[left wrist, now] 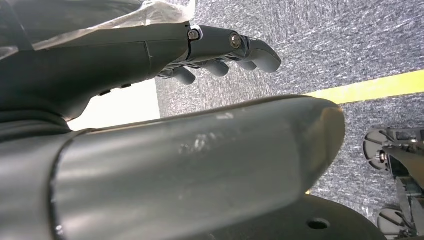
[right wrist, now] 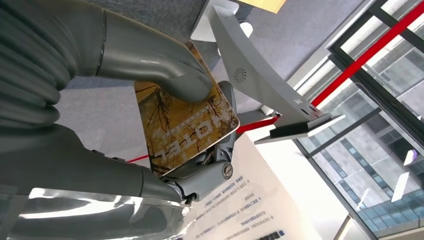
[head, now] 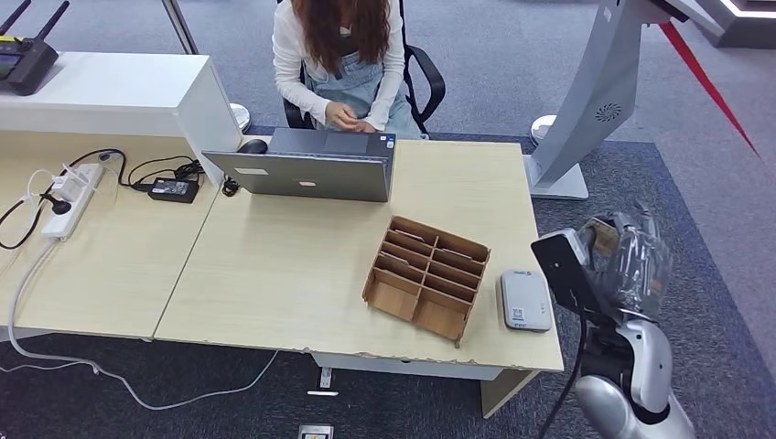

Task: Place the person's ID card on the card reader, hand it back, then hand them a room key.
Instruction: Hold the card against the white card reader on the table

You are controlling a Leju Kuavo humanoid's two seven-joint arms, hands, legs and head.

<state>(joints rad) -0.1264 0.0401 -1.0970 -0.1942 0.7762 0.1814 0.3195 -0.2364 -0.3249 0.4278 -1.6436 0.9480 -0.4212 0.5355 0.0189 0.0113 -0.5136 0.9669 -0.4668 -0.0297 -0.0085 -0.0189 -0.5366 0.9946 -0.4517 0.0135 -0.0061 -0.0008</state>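
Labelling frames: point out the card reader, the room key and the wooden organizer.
card reader [head: 525, 299]: head view, middle of its top face.
room key [right wrist: 192, 127]: right wrist view, printed face.
wooden organizer [head: 426, 276]: head view, central dividers.

**Left hand hangs over grey carpet**

The left hand [left wrist: 220, 50] reaches in from the upper left of the frame, its dark fingers [left wrist: 260, 52] slightly curled and apart, holding nothing. Behind it lies speckled grey carpet [left wrist: 325, 45], crossed at the right by 1 yellow stripe [left wrist: 375, 86]. A pale white patch [left wrist: 122, 105] shows at centre left. Chrome chair casters [left wrist: 382, 150] sit at the lower right edge.
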